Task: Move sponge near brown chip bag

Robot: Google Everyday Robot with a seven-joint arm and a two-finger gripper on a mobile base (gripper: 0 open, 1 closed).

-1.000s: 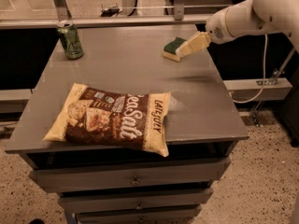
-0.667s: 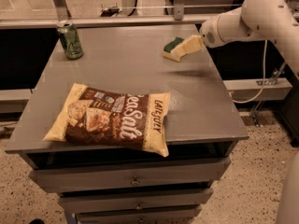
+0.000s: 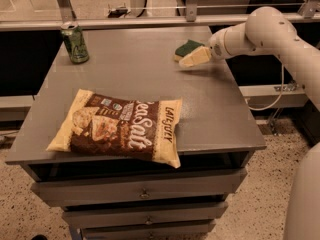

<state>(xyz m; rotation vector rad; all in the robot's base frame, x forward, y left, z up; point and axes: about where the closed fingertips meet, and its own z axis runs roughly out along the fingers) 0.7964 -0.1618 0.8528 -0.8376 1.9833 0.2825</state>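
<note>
Watching the last second, you see the arm fold in while the gripper (image 3: 195,57) edges slightly lower, touching or just beside the sponge (image 3: 186,47). The sponge itself has barely shifted: it sits on the table (image 3: 130,64) far beyond the brown chip bag (image 3: 120,126) and off to its right in camera view, well apart from it. You cannot tell whether the claw is apart or clamped on the sponge. Treat the task as hardly begun; the whole carry toward the bag lies ahead of you.

Dim amber light w/ pincer (image 3: 193,58) by sponge (image 3: 185,47)
</note>
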